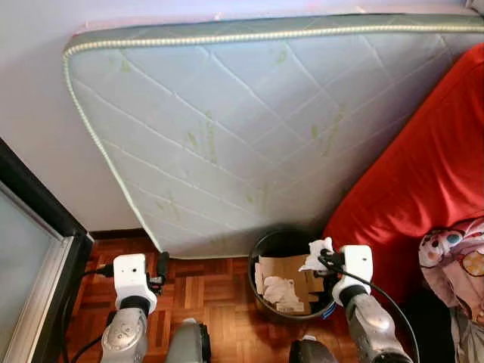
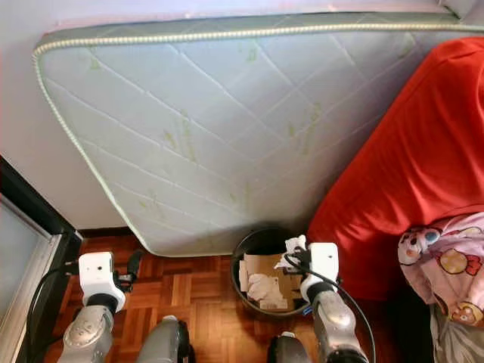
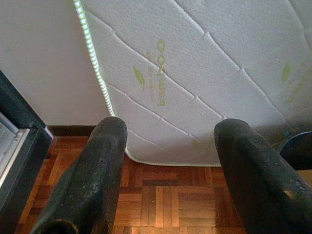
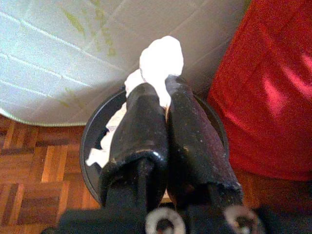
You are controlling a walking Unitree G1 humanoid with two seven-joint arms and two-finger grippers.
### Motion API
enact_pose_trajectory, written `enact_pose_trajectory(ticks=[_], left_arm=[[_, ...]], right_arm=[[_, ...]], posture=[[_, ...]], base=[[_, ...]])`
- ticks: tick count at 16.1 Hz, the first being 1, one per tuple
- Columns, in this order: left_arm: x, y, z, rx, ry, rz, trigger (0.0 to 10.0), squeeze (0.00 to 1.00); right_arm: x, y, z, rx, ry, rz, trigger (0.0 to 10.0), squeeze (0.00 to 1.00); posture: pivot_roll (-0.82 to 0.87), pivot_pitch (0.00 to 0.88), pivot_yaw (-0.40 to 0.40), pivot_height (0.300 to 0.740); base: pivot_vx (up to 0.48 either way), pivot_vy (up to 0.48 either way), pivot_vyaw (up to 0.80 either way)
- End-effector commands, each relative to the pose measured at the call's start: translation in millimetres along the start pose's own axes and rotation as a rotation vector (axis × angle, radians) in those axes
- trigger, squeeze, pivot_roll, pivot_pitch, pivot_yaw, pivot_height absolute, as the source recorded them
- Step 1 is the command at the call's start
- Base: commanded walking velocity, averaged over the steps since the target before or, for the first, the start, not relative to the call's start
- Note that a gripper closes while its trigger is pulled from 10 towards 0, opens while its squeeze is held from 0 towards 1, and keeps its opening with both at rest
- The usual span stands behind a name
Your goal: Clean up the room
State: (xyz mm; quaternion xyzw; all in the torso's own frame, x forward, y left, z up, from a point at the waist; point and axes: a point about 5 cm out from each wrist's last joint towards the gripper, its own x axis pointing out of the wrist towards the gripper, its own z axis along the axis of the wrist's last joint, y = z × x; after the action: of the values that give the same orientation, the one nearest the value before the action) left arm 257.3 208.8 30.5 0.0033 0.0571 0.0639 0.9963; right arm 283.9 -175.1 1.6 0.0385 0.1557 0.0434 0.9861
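On parquet floor (image 1: 219, 291), the right gripper (image 1: 321, 253) pinches a tissue wad (image 1: 316, 252) over the black bin (image 1: 281, 243) (left gripper (image 3: 170, 161) spread, idle); release comes next.

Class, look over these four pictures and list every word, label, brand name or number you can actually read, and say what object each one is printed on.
Green lettering beside a leaf logo on the mattress: it runs sideways and reads "bamboo".
Fainter green marks elsewhere on the mattress: too small and pale to read.
Patterned pink cloth on the red cover: pictures, no legible words.
Cardboard in the black bin: no legible print.
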Motion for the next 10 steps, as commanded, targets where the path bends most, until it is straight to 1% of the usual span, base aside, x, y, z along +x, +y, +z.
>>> enact_pose_trajectory(ticks=[1,2,3,10], left_arm=[[-1.6,2.9,0.0,-0.003,0.007,0.014,10.0,0.0],[-1.7,4.1,0.4,-0.003,0.007,0.018,10.0,0.0],[-2.0,4.9,0.6,-0.004,0.007,0.022,10.0,0.0],[-5.2,8.0,0.6,-0.007,0.021,0.03,10.0,0.0]], right_arm=[[-1.1,3.4,-7.4,-0.009,0.048,0.006,10.0,0.0],[-1.4,4.5,-6.7,-0.016,0.034,0.011,10.0,0.0],[-2.0,4.4,-6.2,0.001,0.019,0.008,10.0,0.0],[-2.0,4.8,-8.0,-0.001,0.034,0.005,10.0,0.0]], posture=[[0.01,0.191,0.01,0.63],[0.01,0.193,0.012,0.62],[0.01,0.199,0.014,0.62],[0.02,0.224,0.025,0.62]], base=[[0.0,0.0,0.0],[0.0,0.0,0.0],[0.0,0.0,0.0],[0.0,0.0,0.0]])
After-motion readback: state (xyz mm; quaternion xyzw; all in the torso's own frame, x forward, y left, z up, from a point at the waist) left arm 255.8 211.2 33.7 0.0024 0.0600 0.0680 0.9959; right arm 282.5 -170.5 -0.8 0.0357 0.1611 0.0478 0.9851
